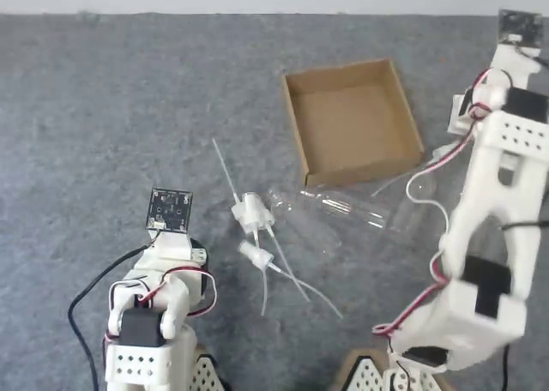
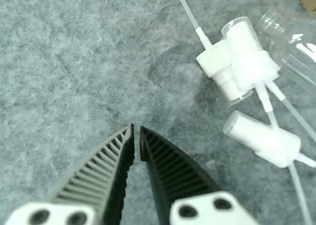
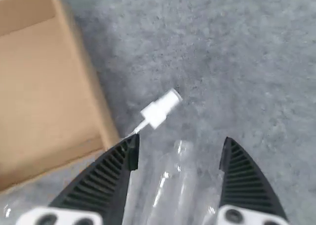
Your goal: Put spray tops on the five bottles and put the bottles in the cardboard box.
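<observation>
Three white spray tops (image 1: 254, 212) (image 1: 257, 254) with long dip tubes lie mid-table beside clear bottles (image 1: 334, 211) on their sides. The open cardboard box (image 1: 296, 125) sits behind them with nothing in it. My left gripper (image 2: 137, 131) is shut on nothing, low over bare carpet, a short way from the spray tops (image 2: 237, 57) (image 2: 261, 138). My right gripper (image 3: 180, 148) is open over a clear bottle (image 3: 173, 185) lying between its fingers, near the box wall (image 3: 94, 101). Another spray top (image 3: 160, 109) lies just beyond its fingertips.
Grey carpet covers the table (image 1: 111, 108). The left arm (image 1: 159, 279) stands at the front left and the right arm (image 1: 493, 202) runs along the right edge. Another clear bottle (image 1: 420, 189) lies close to the box's front right corner.
</observation>
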`<state>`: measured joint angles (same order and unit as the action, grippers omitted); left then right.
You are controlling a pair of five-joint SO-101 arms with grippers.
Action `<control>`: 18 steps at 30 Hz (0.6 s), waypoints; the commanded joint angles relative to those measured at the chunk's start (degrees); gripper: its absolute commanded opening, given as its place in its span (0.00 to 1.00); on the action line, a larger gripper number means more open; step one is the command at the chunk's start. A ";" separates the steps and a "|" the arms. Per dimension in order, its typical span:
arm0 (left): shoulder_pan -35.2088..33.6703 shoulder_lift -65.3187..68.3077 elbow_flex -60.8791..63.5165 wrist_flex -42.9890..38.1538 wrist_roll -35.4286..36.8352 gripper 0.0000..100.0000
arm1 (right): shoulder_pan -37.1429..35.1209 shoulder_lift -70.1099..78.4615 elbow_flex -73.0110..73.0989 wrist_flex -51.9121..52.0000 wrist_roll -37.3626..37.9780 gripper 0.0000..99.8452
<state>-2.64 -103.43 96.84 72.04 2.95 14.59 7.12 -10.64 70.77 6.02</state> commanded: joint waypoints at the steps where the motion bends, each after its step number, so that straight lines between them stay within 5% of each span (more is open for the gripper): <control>1: -0.26 -0.88 -0.31 0.26 0.09 0.01 | 0.66 5.67 -0.53 -9.63 -5.27 0.23; 18: -0.26 -0.88 -0.31 0.26 0.09 0.01 | 1.45 22.37 -0.53 -19.56 -9.76 0.23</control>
<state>-2.64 -103.43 96.84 72.04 2.95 15.56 29.10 -10.64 52.40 -3.03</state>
